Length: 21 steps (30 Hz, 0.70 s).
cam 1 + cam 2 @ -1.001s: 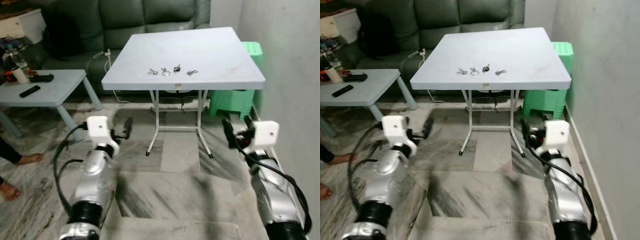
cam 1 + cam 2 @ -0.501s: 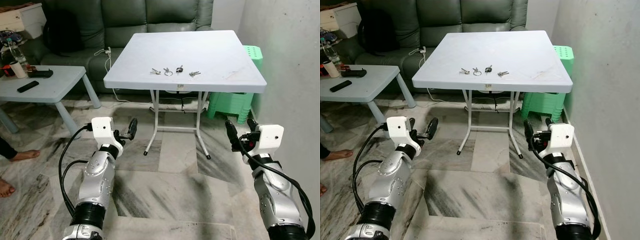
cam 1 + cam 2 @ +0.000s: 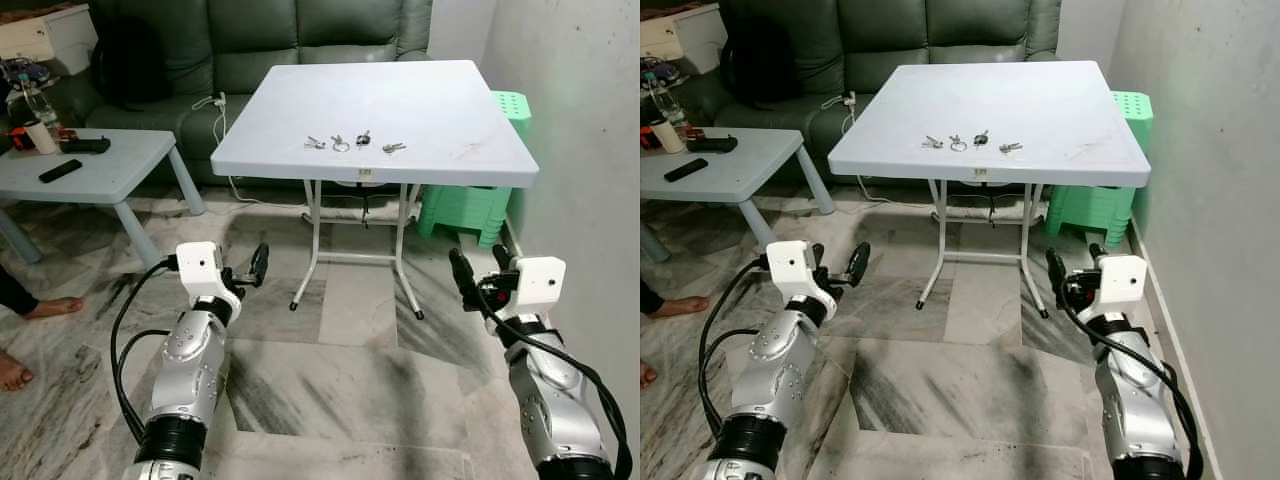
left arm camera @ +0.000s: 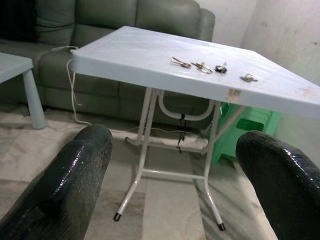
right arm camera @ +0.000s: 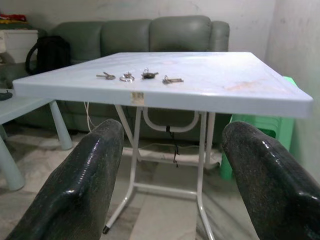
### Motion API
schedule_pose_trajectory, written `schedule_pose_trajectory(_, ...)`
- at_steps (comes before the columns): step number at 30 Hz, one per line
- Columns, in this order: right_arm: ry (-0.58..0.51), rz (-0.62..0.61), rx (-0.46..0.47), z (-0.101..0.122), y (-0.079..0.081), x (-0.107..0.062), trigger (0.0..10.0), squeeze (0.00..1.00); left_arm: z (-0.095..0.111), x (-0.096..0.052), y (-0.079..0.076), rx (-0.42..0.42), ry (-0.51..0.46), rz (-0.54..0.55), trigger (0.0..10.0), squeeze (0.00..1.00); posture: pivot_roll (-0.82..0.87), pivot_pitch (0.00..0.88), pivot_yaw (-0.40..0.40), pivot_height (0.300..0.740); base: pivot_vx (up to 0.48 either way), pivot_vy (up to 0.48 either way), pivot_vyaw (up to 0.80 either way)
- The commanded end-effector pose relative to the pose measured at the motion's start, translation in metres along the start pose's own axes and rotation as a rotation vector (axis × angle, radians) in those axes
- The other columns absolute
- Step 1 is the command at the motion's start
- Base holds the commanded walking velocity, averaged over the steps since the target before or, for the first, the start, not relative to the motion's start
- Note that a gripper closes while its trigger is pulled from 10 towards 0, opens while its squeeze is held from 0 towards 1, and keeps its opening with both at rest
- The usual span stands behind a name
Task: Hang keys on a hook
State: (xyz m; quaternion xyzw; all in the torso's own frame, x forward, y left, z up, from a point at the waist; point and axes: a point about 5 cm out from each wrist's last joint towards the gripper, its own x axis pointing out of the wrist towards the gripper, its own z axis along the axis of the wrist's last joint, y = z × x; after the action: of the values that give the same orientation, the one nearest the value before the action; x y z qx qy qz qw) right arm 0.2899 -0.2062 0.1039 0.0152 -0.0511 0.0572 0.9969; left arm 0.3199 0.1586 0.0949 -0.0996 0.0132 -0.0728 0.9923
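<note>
1. Four small sets of keys [image 3: 354, 141] lie in a short row near the front edge of a pale folding table [image 3: 440, 95], each a little apart from the next.
2. One of them has a dark head, second from the wall end; the one beside it shows a bare ring.
3. Both arms are held low in front of the table, well short of it and a little above its top.
4. On the robot's left, the left gripper [image 3: 252, 270] has its two black fingers [image 4: 65, 190] spread wide with nothing between them; the keys and table edge can be seen through the gap in the left wrist view.
5. On the other side, the right gripper [image 3: 478, 274] is the same: fingers [image 5: 85, 175] parted and empty, pointing at the table's white legs.
6. Behind the table stands a dark green sofa [image 3: 300, 40], with a white cable [image 3: 215, 110] trailing off its seat.
7. Between the table and the wall [image 3: 590, 150] on the robot's right sits a stack of green stools [image 3: 470, 205].
8. Off to the robot's left is a low light-blue table [image 3: 100, 175] carrying a remote [image 3: 60, 170], a bottle and some small clutter.
9. At the left edge of the marble floor [image 3: 350, 380], a person's bare feet [image 3: 45, 308] are planted.
10. I can't make out a hook anywhere from here.
</note>
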Motion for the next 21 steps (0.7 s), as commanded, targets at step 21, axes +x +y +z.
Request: schedule_pose_trajectory(21, -0.036, 0.021, -0.004, 0.0104, 0.0023, 0.0025, 10.0, 0.00, 0.0066, 0.0000, 0.0010, 0.012, -0.017, 0.000, 10.0, 0.00, -0.06, 0.000, 0.012, 0.740, 0.266, 0.000, 0.00)
